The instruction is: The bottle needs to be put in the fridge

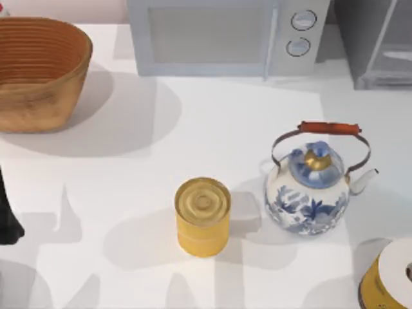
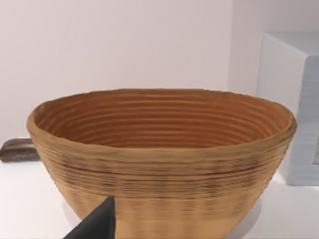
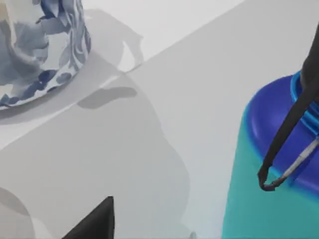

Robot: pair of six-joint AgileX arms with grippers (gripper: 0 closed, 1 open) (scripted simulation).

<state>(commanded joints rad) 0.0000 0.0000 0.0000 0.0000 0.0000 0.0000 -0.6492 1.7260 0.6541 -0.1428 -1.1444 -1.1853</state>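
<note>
The bottle (image 3: 271, 184) stands upright on the bench (image 1: 212, 129), a teal body under a blue shoulder and cap, with a thin dark strap and a small metal clip hanging from its top. It looks like a rigid, smooth-walled flask: stiff enough to squeeze firmly, probably slick, and heavier if full, which the pictures do not reveal. The straight teal wall below the shoulder seems the safest place to clamp, since the strap would swing and the rounded shoulder could slide out.

In the right wrist view the bottle sits close beside the right hand (image 3: 94, 221), of which one dark fingertip shows at the edge of the picture; whether that hand is spread or closed I cannot tell, and it holds nothing that can be seen. The bottle stands apart from the blue-and-white teapot (image 1: 314, 187), with bare bench between them.

Left of the teapot stands a yellow can (image 1: 203, 216); behind the teapot is the white microwave (image 1: 222, 35), and the fridge (image 1: 380, 42) lies behind and right of the teapot. The left hand (image 2: 97, 224) sits parked near the wicker basket (image 1: 40, 74), far left of the teapot, its state equally unclear.
</note>
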